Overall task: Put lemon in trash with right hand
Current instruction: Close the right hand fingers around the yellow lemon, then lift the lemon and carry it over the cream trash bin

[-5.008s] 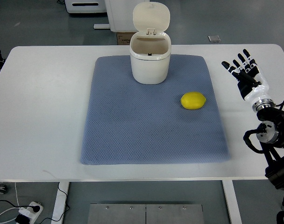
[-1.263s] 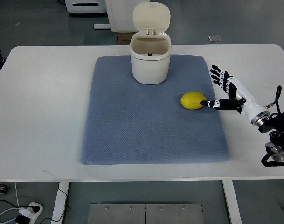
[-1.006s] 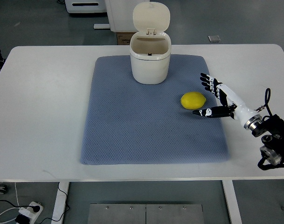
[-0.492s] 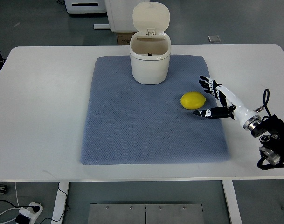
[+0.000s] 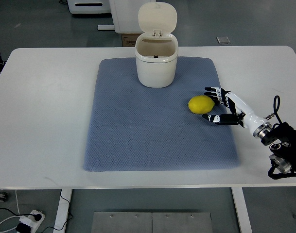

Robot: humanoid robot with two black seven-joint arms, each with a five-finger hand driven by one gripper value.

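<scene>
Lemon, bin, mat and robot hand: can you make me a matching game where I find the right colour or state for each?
Things:
1. lemon
2. bin
3. mat
4. right robot hand

Colour or state:
A. blue-grey, lying flat on the table
B. fingers open, right beside the lemon
C. yellow, sitting on the mat
D. cream, with the lid up

Pairs: 1-C, 2-D, 3-A, 4-B
</scene>
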